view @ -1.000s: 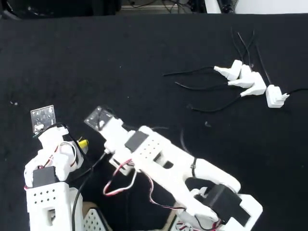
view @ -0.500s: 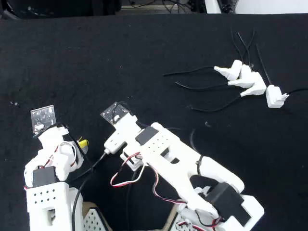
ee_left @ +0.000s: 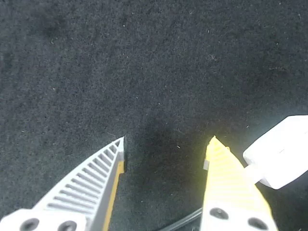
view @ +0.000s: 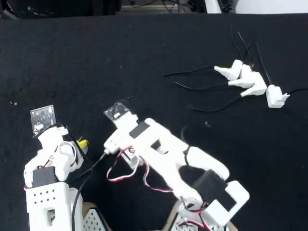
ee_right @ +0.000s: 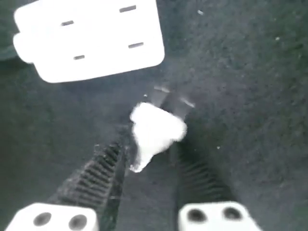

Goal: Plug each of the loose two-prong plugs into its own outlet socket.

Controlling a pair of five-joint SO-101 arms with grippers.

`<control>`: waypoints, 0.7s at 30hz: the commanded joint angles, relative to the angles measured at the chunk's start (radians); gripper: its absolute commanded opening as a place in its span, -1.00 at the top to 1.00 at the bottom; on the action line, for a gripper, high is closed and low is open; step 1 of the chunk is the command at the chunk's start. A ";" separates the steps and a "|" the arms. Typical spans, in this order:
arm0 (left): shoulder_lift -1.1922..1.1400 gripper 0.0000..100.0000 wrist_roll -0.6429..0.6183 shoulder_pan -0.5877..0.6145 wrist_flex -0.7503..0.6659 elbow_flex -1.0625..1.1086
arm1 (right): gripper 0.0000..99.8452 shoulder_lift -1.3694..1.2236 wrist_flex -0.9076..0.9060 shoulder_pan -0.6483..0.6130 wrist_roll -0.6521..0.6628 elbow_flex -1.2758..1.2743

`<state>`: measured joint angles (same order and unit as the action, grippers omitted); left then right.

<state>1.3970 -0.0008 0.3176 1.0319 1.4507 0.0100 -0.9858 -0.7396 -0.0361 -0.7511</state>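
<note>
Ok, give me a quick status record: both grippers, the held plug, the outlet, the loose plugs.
right gripper: shut on white plug
plug prongs: bare, not in any socket
outlet block: white, visible slots empty, just beyond the prongs
left gripper: open, empty, above black cloth
loose plugs: white, black cords, clustered at far right in high view

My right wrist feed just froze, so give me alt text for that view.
The right gripper holds a white two-prong plug, prongs pointing forward. A white outlet block with two pairs of slots lies just beyond it on the black cloth, and the plug is not yet inserted.
</note>
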 commanded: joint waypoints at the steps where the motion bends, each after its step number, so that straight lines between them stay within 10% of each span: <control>1: 0.005 0.47 0.011 0.008 0.003 -0.033 | 0.98 0.084 -0.009 0.028 0.066 -0.008; 9: 0.005 0.47 0.009 0.008 0.003 -0.035 | 0.98 0.223 0.044 0.141 0.336 -0.002; 21: 0.005 0.47 0.011 0.008 0.003 -0.035 | 0.85 0.073 0.031 0.146 0.342 0.004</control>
<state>1.3970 -0.0008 0.3176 1.0319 1.4507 0.0913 -0.9367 -0.6091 0.2984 -0.7710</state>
